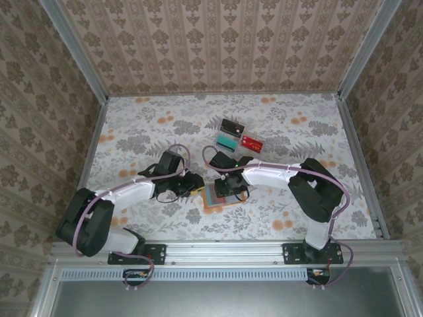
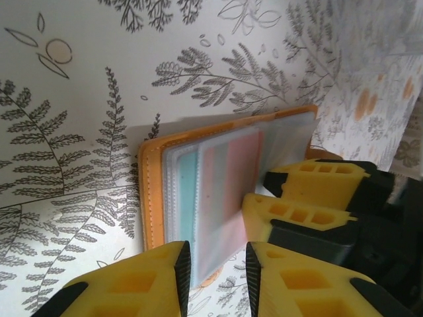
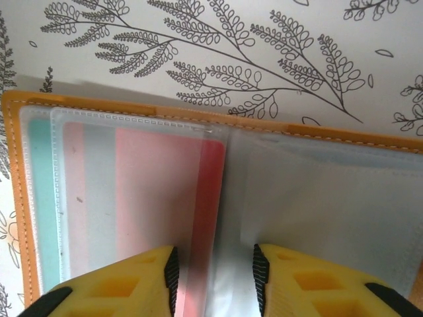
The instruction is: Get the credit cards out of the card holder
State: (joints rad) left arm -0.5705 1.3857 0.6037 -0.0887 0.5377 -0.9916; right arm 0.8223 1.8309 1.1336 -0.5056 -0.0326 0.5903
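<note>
Orange card holder (image 1: 210, 198) lay spread open and flat on the floral table cover (image 1: 132, 132), near the front edge and between the two arms. Through its frosted pockets showed a red card (image 3: 158, 191) and, nearer the stitched outer edge, a teal card (image 3: 41, 198), so the job looked unfinished.

The right gripper (image 3: 215, 274) stood over the middle fold. Its jaws were partly parted astride the red card's inner edge and a clear pocket leaf (image 3: 317, 211), clamped on nothing I could make out. The left gripper (image 2: 218, 267) sat at the holder's edge just beside it, likewise parted and gripping nothing visible.

Farther back, well apart from the holder, a black card (image 1: 231, 125), a teal-green card (image 1: 227, 140) and a red-and-pale card (image 1: 252, 141) lay loose on the table cover.

The likeliest failure was pinching plastic instead of card. A close from there could catch the pocket leaf, and the pull would lift or drag the whole holder. If the left gripper was not pressing the holder down, it would slide. The two grippers were crowded together, so a sideways correction risked a knock between them.
</note>
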